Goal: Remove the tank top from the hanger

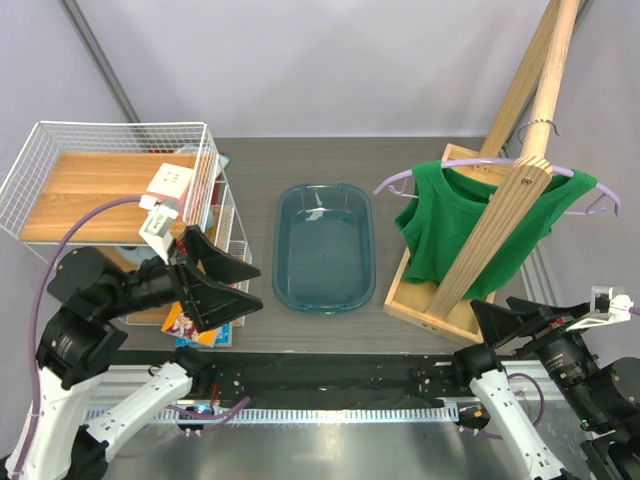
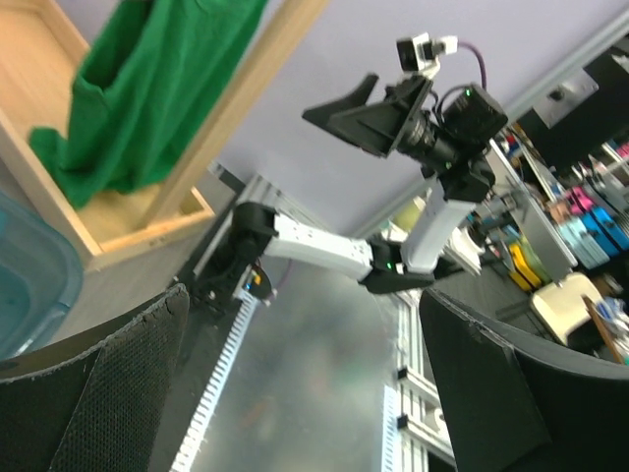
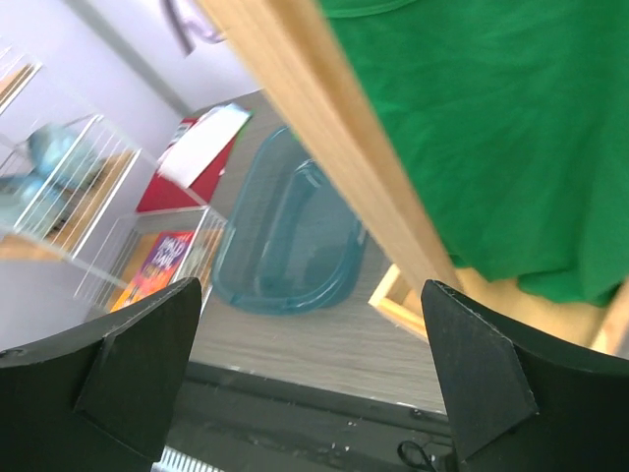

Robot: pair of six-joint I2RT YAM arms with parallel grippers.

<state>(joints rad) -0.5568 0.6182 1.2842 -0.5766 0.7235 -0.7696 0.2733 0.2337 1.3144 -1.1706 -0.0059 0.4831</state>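
Grey worktop [image 1: 260, 165]: left gripper [image 1: 256, 289], jaws apart; tub [image 1: 283, 250]; tank top [image 1: 440, 230] on hanger [image 1: 398, 183], hooked over a slanting post [image 1: 500, 215]; right gripper [image 1: 500, 308] below, jaws apart. Risk: a sideways pull may snag cloth on the post or unhook the hanger.

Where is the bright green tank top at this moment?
In the top view, the bright green fabric tank top hangs on the thin lilac hanger at the right, crossed by the slanted wooden pole, right of the blue plastic tub.
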